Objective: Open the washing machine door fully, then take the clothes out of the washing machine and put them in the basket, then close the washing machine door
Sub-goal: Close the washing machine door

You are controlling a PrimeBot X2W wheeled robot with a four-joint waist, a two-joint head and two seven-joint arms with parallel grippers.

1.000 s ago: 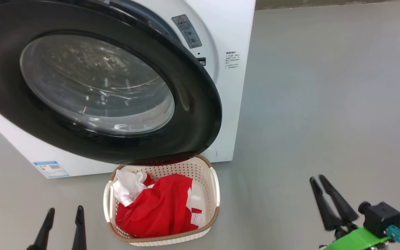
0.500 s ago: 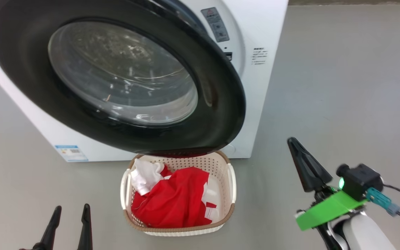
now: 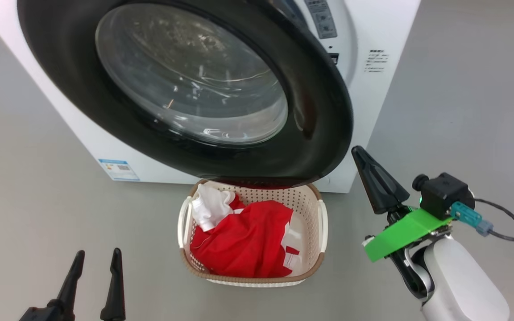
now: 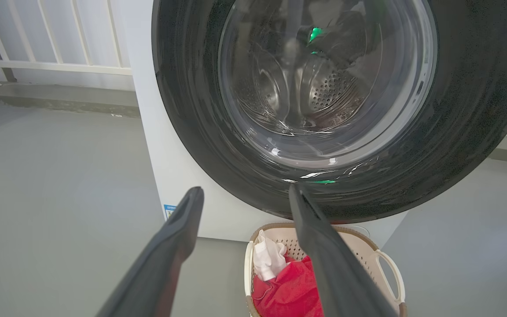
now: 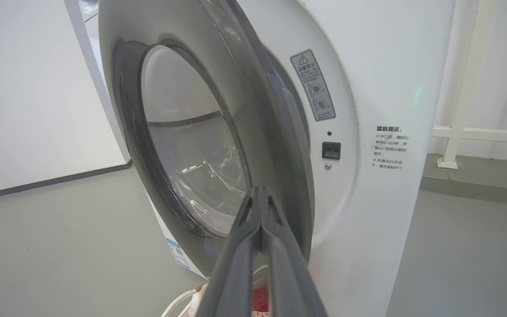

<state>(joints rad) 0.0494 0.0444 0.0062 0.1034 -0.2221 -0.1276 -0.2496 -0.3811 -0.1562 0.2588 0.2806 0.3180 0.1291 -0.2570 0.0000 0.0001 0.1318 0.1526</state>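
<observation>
field notes. we find the washing machine door (image 3: pixel 324 116) standing partly open, swung out from the washing machine (image 3: pixel 373 98). its black ring overhangs the back edge of the basket (image 3: pixel 257 279).

the basket sits on the grey floor (image 3: pixel 462 111), just in front of the machine and under the door. the clothes (image 3: pixel 248 243) lie inside it, red fabric heaped over most of the bottom. a white piece (image 3: pixel 210 205) sits at the back left corner.

in the left wrist view the perforated steel drum (image 4: pixel 324 88) shows through the glass.

right gripper (image 3: pixel 360 154): fingers pressed together with nothing between them, raised to the right of the basket. its tip is near the door's free edge, and we cannot tell whether it touches.

left gripper (image 3: pixel 97 252): fingers spread and empty, low at the left, apart from the basket.
</observation>
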